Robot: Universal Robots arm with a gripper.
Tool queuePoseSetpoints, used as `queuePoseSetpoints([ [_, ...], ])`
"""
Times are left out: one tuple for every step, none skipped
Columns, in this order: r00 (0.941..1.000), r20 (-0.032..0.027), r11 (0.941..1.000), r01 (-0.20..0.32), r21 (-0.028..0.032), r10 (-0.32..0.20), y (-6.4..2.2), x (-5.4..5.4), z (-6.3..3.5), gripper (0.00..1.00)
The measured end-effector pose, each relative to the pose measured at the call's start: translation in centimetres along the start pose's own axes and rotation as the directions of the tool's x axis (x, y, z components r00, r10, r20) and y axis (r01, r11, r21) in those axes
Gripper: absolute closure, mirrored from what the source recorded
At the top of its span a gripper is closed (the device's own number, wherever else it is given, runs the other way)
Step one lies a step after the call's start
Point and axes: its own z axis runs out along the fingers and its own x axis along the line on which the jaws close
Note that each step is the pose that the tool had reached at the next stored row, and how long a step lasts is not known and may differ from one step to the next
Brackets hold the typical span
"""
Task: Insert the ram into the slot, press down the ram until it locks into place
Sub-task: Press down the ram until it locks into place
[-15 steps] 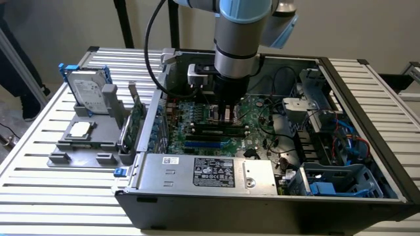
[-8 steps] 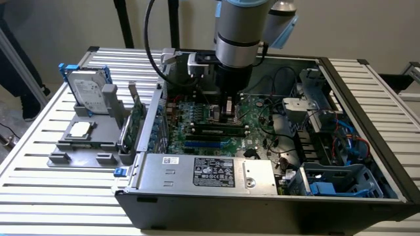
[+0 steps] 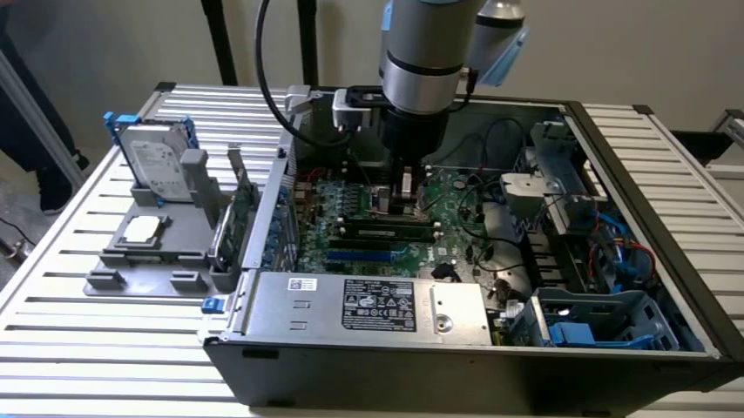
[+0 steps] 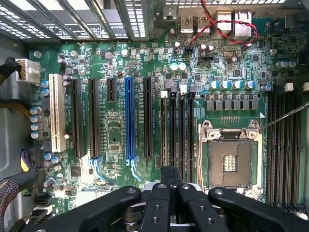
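Probably a robotics lab: an opened computer case [image 3: 465,348] on a slatted metal workbench [image 3: 93,348].

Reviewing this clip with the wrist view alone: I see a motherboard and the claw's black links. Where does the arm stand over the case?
Observer: In the exterior view the arm reaches straight down into the open computer case, with the claw low over the middle of the motherboard.
Operator: Any ram near it?
Observer: A long dark strip, likely the ram, lies lengthwise on the board just in front of the claw. I cannot tell whether it is locked.
Operator: Anything outside the case?
Observer: On the exterior view's left, a grey fixture holds a hard drive in a blue frame and a processor chip.
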Motion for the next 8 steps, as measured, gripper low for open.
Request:
queuePoseSetpoints([
  [1.0000, 0.0001, 1.0000, 0.000, 0.0000, 0.000, 0.00, 0.00, -0.01, 0.89],
  [1.0000, 0.0001, 1.0000, 0.000, 0.0000, 0.000, 0.00, 0.00, -0.01, 0.89],
  [1.0000, 0.0002, 1.0000, 0.000, -0.0001, 0.000, -0.01, 0.00, -0.01, 0.89],
  [1.0000, 0.0003, 1.0000, 0.000, -0.0001, 0.000, -0.01, 0.00, -0.02, 0.89],
  [1.0000, 0.0004, 1.0000, 0.000, -0.0001, 0.000, -0.01, 0.00, -0.02, 0.89],
  [1.0000, 0.0005, 1.0000, 0.000, -0.0001, 0.000, -0.01, 0.00, -0.02, 0.89],
  [1.0000, 0.0006, 1.0000, 0.000, -0.0001, 0.000, -0.01, 0.00, -0.03, 0.89],
  [1.0000, 0.0007, 1.0000, 0.000, -0.0001, 0.000, -0.01, 0.00, -0.03, 0.89],
])
